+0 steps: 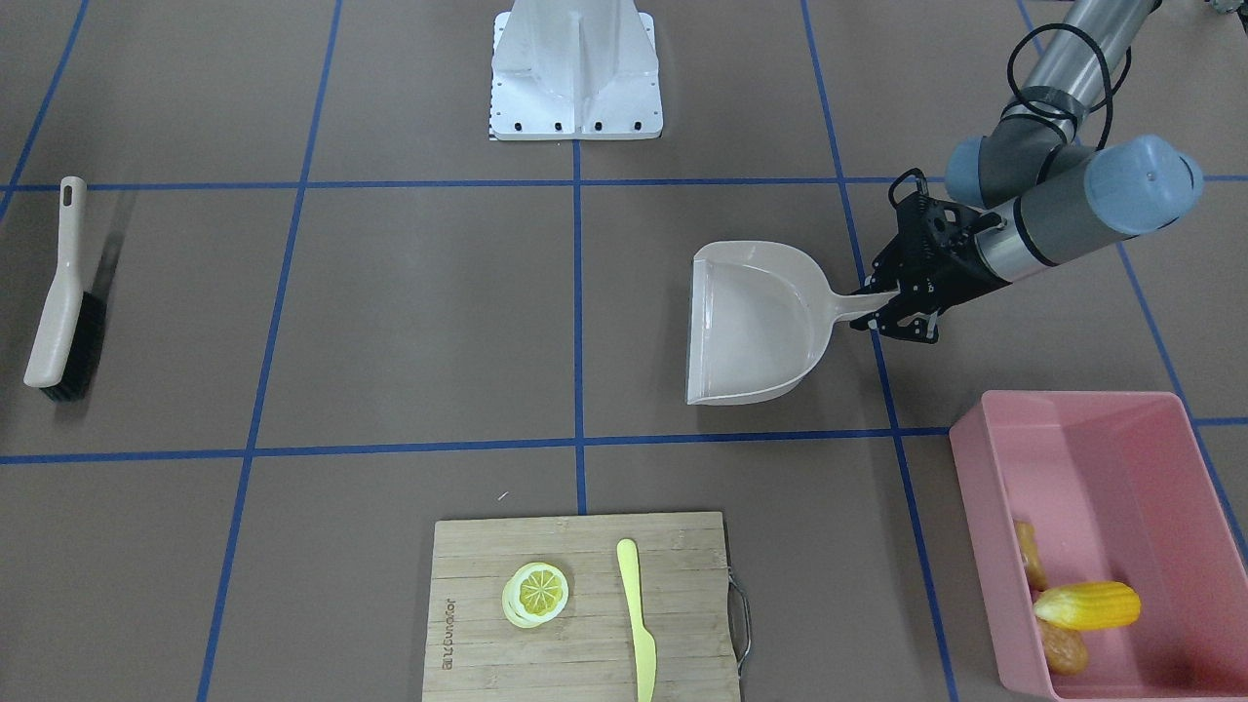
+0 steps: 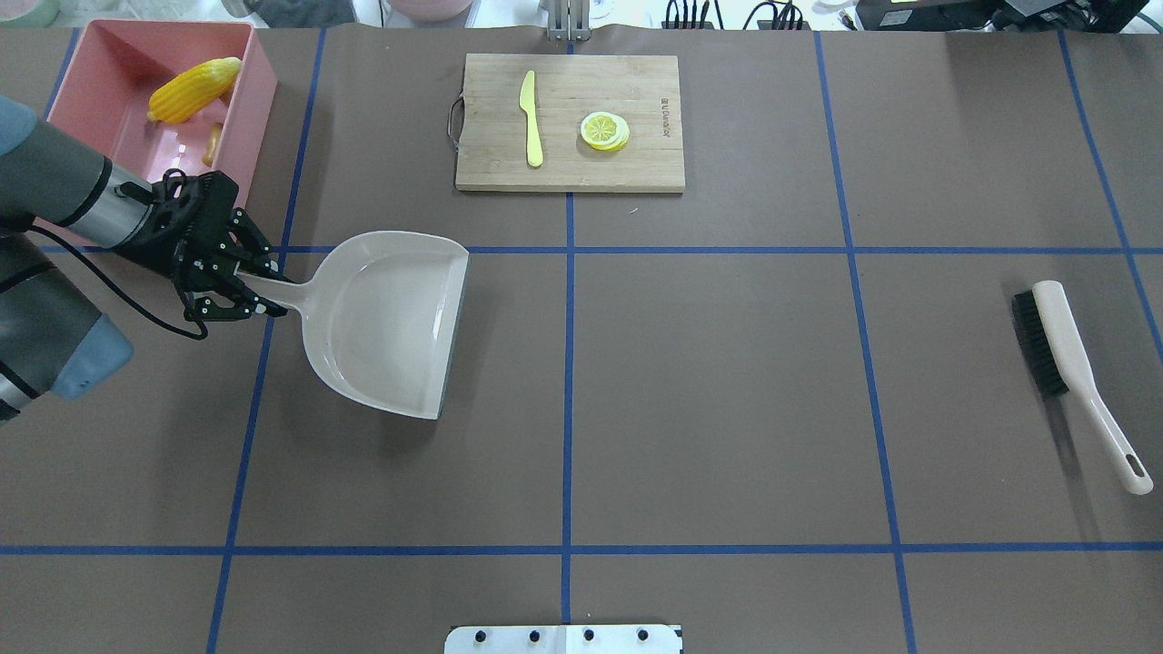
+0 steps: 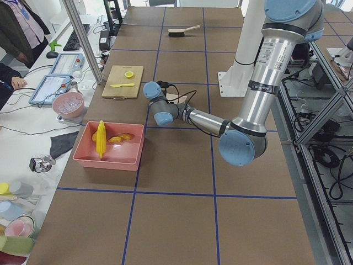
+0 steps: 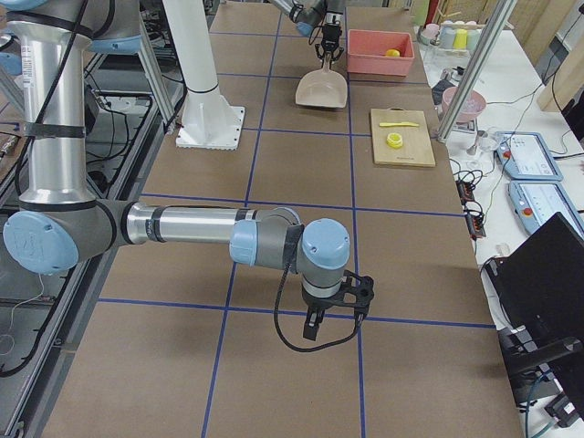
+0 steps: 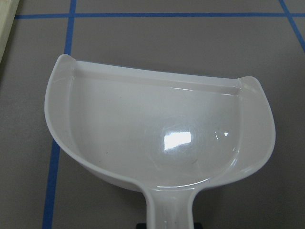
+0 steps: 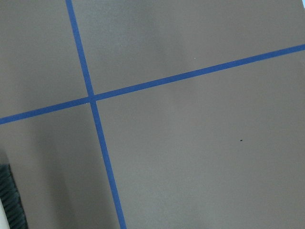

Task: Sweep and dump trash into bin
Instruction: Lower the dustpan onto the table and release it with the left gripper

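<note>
pink plastic bin point(image 2: 263, 91) at the 10 o'clock corner of the table in the overhead view. all three bits of trash lie inside it: corn cob point(image 2: 193, 88) on top, with what looks like the ginger point(image 1: 1027, 558) and the potato point(image 1: 1063, 651) beneath and beside it. nothing loose seen on the brown mat.

dustpan point(image 2: 391, 327) empty, wrist view shows a bare, shiny floor. its long axis runs 9 to 3, mouth toward 3, handle toward 9. left gripper point(image 2: 245, 291) has its jaws clamped on the handle end. from those jaws the bin sits at about 12 o'clock, near but apart; the pan mouth faces away from it.

brush point(image 2: 1054, 345) lies alone at 3 o'clock, well apart. cutting board point(image 2: 636, 163) at 12, with the knife point(image 2: 531, 118) and lemon slice point(image 2: 604, 130) on it.

right gripper point(image 4: 333, 318) hangs over the mat near the brush; jaws open.

judgement: dumping looks finished. if any move remains, it falls to the left arm, far the nearer to pan and bin.
</note>
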### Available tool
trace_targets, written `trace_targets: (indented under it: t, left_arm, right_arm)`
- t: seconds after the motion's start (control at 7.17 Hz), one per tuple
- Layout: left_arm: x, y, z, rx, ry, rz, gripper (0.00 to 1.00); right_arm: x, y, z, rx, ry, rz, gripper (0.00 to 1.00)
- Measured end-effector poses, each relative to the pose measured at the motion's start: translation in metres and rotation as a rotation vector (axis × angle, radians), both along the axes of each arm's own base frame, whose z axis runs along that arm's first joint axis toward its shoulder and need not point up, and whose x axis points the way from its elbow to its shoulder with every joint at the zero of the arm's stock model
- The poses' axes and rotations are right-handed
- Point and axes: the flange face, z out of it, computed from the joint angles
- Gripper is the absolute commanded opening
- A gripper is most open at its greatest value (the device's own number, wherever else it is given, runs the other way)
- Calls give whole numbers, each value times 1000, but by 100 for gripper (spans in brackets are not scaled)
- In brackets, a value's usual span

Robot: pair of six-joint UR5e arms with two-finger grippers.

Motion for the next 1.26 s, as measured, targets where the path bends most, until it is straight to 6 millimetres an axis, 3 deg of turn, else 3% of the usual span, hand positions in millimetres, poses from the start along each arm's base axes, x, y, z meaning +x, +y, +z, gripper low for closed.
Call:
trace_targets:
  t: [0.42, 0.56, 0.7, 1.26]
  left_arm:
    - [11, 1, -7, -51, 0, -2, 0]
    - [14, 2, -7, -56, -1, 0, 19]
    - [15, 3, -7, -57, 0, 2, 99]
    - [16, 3, -10, -55, 2, 3, 99]
  right_arm:
    - [0, 0, -1, 7, -2, -4, 100]
    - [0, -1, -1, 7, -2, -5, 100]
    - [0, -1, 0, 6, -3, -5, 100]
    - [-1, -1, -2, 7, -5, -5, 100]
